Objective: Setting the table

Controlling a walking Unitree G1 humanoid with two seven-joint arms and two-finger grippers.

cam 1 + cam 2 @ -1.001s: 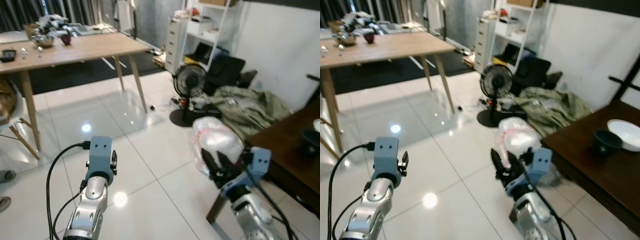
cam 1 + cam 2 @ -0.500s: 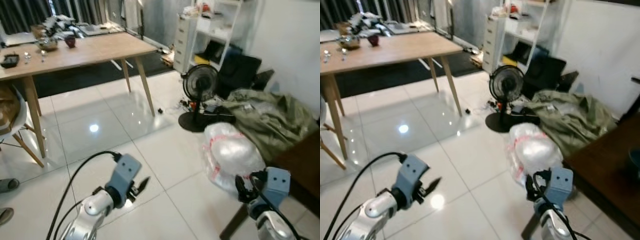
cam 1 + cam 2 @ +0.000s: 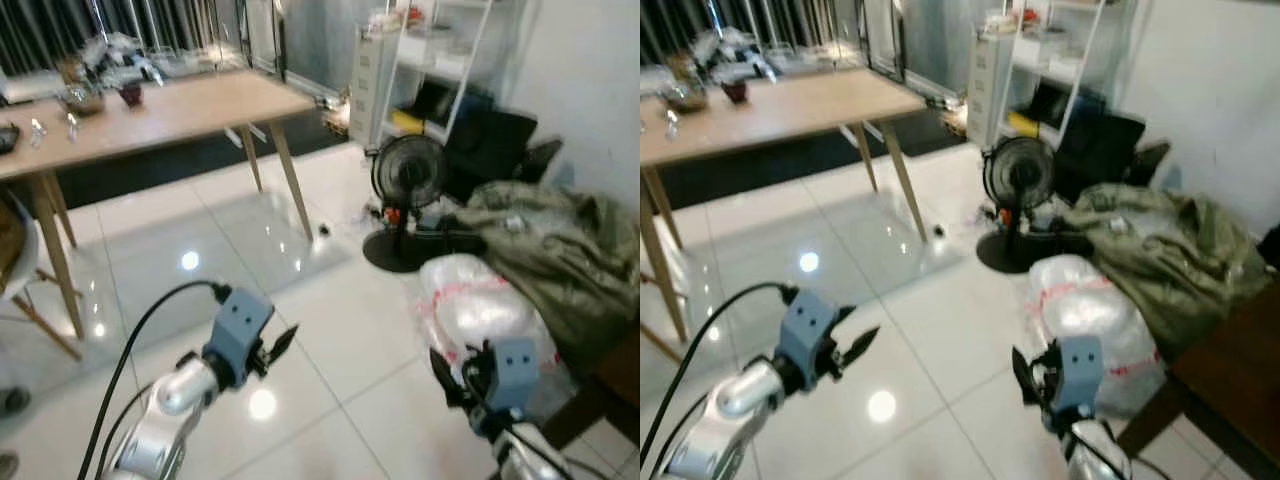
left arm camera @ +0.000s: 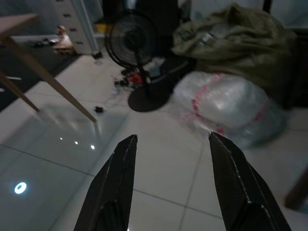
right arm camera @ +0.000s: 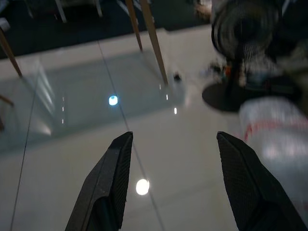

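Currently, your left hand [image 4: 168,187] and right hand [image 5: 173,185] hang spread and empty above the floor [image 3: 330,330]; tableware [image 3: 100,90] sits at the bench's [image 3: 200,105] far edge, likely fragile, so grip rims.

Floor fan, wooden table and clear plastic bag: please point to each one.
Floor fan [image 3: 407,172], left eye view, centre of its round grille.
Wooden table [image 3: 190,103], left eye view, bare part of its top.
Clear plastic bag [image 4: 226,102], left wrist view, middle of its bulge.

Left gripper [image 4: 171,183], fingers spread wide, nothing btwn them, over glossy white tile floor [image 4: 159,144]. Beyond: black floor fan [image 4: 134,48], clear plastic bag w/ red bands [image 4: 226,108], olive green cloth heap [image 4: 236,41].
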